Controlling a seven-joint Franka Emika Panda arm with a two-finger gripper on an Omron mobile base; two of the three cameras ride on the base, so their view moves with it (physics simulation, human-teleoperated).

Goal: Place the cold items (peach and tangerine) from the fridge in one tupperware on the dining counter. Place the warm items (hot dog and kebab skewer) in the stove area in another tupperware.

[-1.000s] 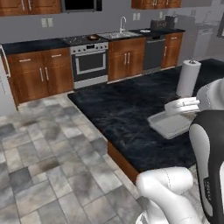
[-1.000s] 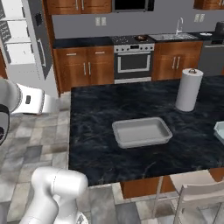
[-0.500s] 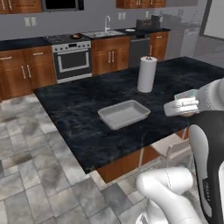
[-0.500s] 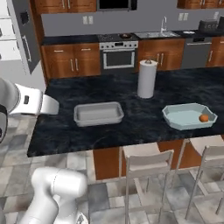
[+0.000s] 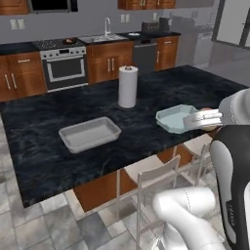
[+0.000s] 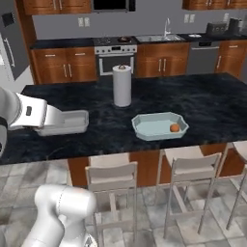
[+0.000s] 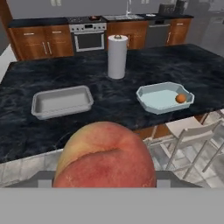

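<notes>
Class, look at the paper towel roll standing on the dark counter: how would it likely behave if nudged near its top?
The paper towel roll stands tall and narrow, so it would probably tip. Once down, its round body would likely roll. It looks light.

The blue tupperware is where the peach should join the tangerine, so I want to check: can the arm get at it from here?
Probably yes. The blue tupperware sits near the counter's front edge, open-topped, with the tangerine off to one side. The stools stand below the counter. The gripper holds the peach.
</notes>
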